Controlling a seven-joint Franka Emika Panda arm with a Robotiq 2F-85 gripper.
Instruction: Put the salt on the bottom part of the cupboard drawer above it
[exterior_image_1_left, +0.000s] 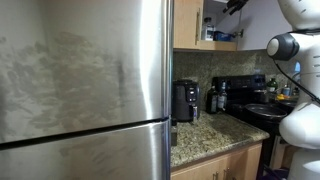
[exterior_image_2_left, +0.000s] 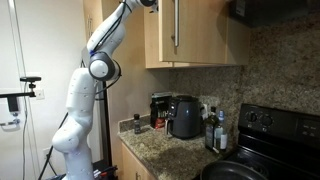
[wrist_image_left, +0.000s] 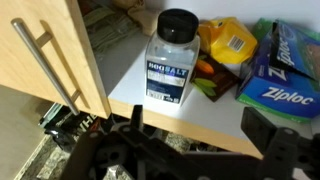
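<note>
In the wrist view the salt (wrist_image_left: 172, 62), a canister with a black cap and a dark blue and white label, stands upright on the white bottom shelf (wrist_image_left: 125, 88) of the light-brown wooden cupboard. My gripper (wrist_image_left: 200, 135) is open and empty, just in front of the shelf's front edge and clear of the salt. In both exterior views the arm reaches up to the cupboard (exterior_image_1_left: 188, 25) (exterior_image_2_left: 195, 35), with the gripper (exterior_image_1_left: 235, 7) at its open front. The salt shows in the first exterior view.
A yellow packet (wrist_image_left: 228, 42) and a blue Ziploc box (wrist_image_left: 283, 68) lie on the shelf right of the salt. The closed cupboard door with its metal handle (wrist_image_left: 45, 70) is at the left. Below are a granite counter (exterior_image_1_left: 205, 135), an air fryer (exterior_image_1_left: 185, 100), dark bottles (exterior_image_1_left: 215, 98), a stove (exterior_image_1_left: 262, 110) and the steel fridge (exterior_image_1_left: 80, 90).
</note>
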